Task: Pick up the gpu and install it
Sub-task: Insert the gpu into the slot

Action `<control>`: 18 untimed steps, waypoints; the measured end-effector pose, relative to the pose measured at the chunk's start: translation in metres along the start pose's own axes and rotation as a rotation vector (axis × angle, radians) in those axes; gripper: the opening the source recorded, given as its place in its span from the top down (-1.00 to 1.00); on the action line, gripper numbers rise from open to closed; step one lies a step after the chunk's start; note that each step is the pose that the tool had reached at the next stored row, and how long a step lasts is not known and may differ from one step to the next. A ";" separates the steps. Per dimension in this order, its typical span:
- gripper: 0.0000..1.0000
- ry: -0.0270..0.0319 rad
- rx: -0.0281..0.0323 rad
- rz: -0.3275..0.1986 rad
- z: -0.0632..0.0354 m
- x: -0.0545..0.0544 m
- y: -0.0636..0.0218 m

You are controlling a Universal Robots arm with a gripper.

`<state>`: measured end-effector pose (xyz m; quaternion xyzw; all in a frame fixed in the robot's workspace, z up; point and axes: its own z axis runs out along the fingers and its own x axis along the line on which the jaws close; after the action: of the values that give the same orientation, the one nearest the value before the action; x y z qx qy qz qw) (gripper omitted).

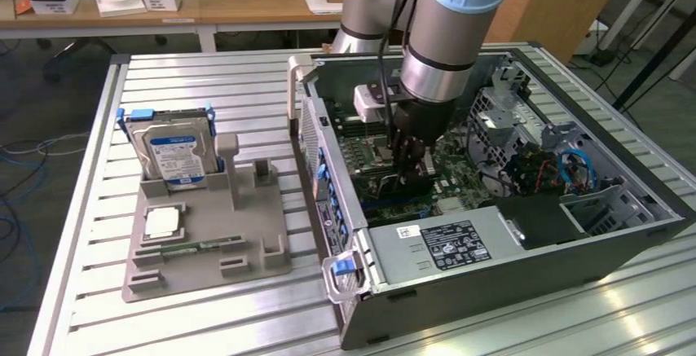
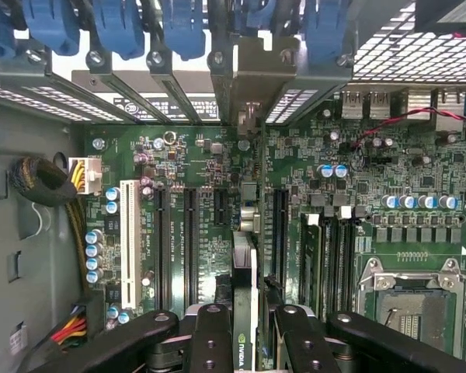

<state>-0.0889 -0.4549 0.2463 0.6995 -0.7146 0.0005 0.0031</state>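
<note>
My gripper [image 1: 411, 178] reaches down into the open computer case [image 1: 609, 242], over the motherboard [image 1: 376, 148]. In the wrist view the gpu [image 2: 245, 264] stands edge-on between my black fingers [image 2: 211, 338], its thin green board running toward the rear slot openings, with a logo on its near edge. The gripper [image 2: 246, 330] is shut on the gpu, one finger on each face. The card hangs over the black expansion slots [image 2: 190, 233] on the motherboard [image 2: 326, 233]. Whether its edge touches a slot I cannot tell.
A grey fixture [image 1: 207, 242] on the slatted table holds a blue-labelled hard drive [image 1: 174, 156], a processor chip [image 1: 163, 221] and a memory stick [image 1: 201, 248]. Inside the case are the power supply [image 1: 457, 242], blue bracket latches [image 2: 116, 23], a white slot [image 2: 128, 241] and the processor socket [image 2: 408, 299].
</note>
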 end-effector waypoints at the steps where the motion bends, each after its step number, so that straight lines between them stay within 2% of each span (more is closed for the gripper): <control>1: 0.48 0.0002 -0.0001 0.000 0.0006 0.000 0.0001; 6: 0.48 0.0000 -0.0001 0.000 0.0039 0.000 0.0004; 15: 0.48 -0.0005 0.0001 0.000 0.0042 0.000 0.0004; 16: 0.47 -0.0036 0.0005 0.001 0.0053 0.000 0.0007; 17: 0.36 -0.0022 0.0008 0.001 0.0050 0.000 0.0007; 18: 0.36 -0.0017 0.0008 0.001 0.0048 0.000 0.0006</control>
<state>-0.0895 -0.4547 0.2415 0.6993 -0.7148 0.0001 0.0022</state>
